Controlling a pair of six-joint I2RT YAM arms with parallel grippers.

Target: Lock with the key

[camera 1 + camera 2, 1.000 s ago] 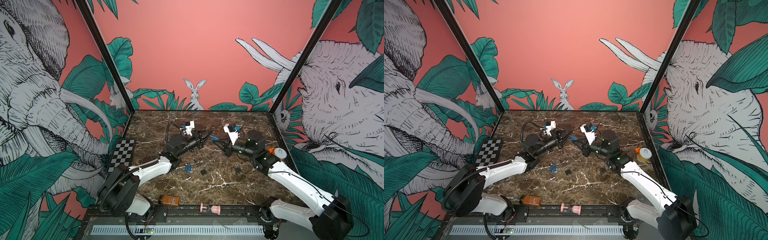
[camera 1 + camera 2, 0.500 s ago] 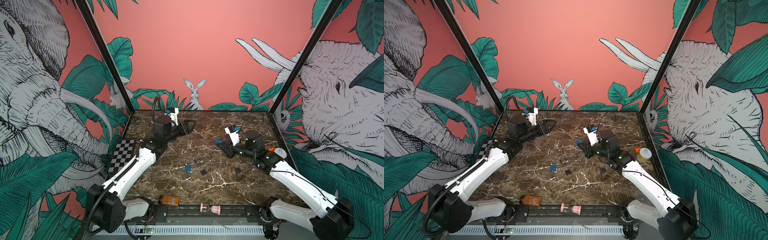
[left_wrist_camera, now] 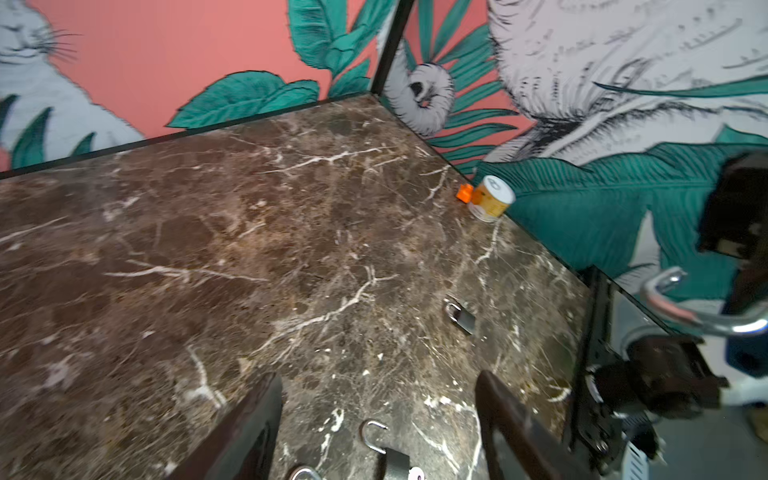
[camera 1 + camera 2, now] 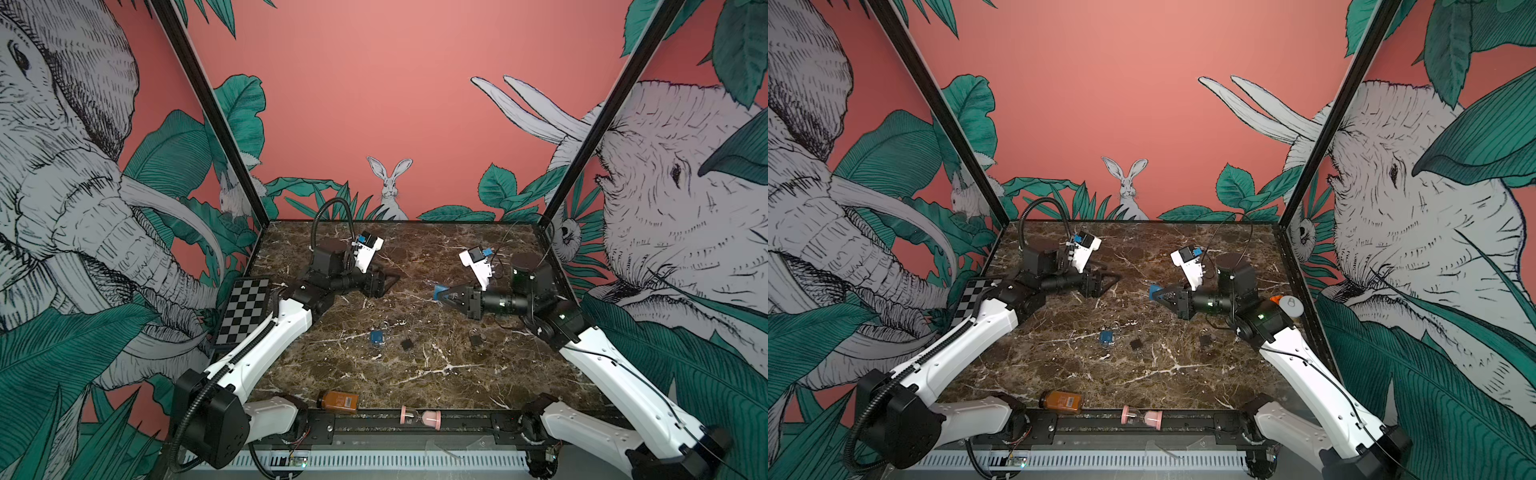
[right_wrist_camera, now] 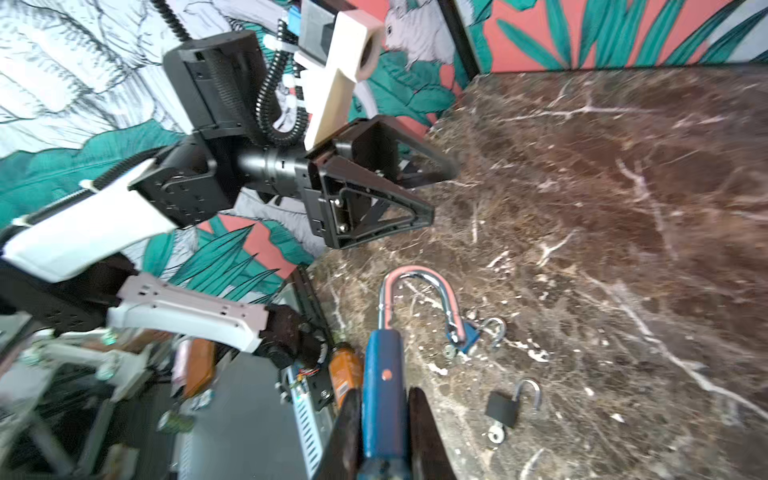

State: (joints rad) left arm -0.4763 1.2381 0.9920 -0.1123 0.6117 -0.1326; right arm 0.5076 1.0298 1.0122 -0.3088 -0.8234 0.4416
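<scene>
L claw (image 4: 392,281): released, jaws wide, nothing between them. It hangs high over the back-left part of the tabletop (image 4: 457,374), tips toward centre.

Mid tabletop: three loose padlocks lying flat, apart from each other. From the left: small blue padlock (image 4: 377,336), black padlock (image 4: 406,344) w/ shackle swung open, grey padlock (image 4: 476,338) nearest the R arm. Key: a small bright metal bit (image 5: 494,435) touching the black padlock's base reads as one, but the view is too coarse to be sure.

R claw (image 4: 445,297): clenched on the large blue padlock (image 5: 382,374), pinched across the flat faces of its body. Its shackle (image 5: 419,286) points away from the wrist, toward the L claw. The shackle is popped: one leg in the body, the free leg swivelled out of line. The keyway end is buried in the claw.

Handling (est.):
- Lock is solid metal, dense, fully rigid.
- Body coating is smooth, so keep the grip on the flat faces, not the edges.
- Chromed shackle is a round, slick bar and a poor pinch point; better pushed than held.
- Key is thin, flat and light, flush on hard polished marble, so awkward to lift. Take it by the bow, blade left free.
</scene>
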